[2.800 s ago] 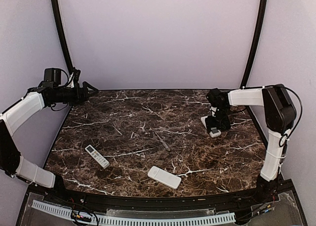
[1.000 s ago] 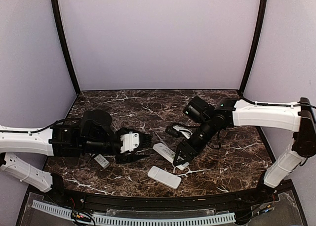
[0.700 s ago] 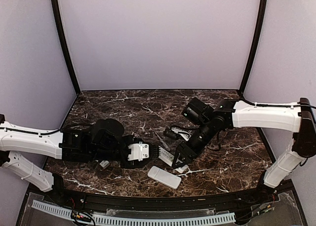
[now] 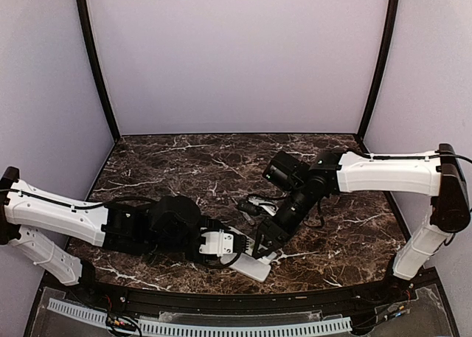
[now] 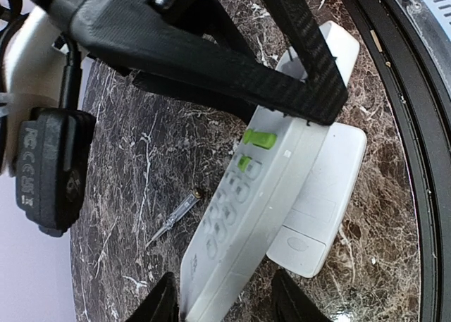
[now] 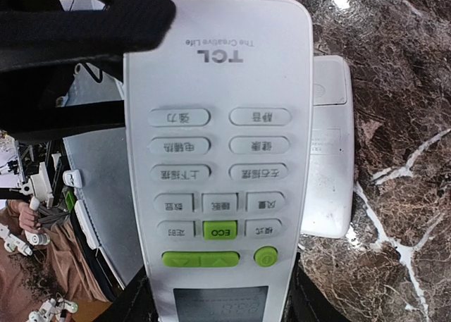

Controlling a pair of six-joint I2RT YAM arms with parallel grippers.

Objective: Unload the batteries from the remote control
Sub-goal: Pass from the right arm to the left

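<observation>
A white remote control (image 6: 218, 146) with green buttons hangs face up above the table, and my right gripper (image 6: 220, 304) is shut on its display end. The other end (image 5: 211, 280) of that remote lies between the fingers of my left gripper (image 5: 227, 304), which is open: one finger touches the edge and the other stands apart from it. In the top view the two grippers meet at front centre, left (image 4: 240, 250) and right (image 4: 264, 241). No batteries show in any view.
A second white remote (image 4: 254, 268) lies face down on the marble just under the held one, its back cover (image 5: 303, 244) showing. A thin clear-handled tool (image 5: 173, 220) lies on the table. The black front rim (image 5: 394, 89) runs close by.
My left arm has swung right to the held remote, and its jaws have narrowed around the remote's free end. My right arm has carried the remote a little nearer the front.
</observation>
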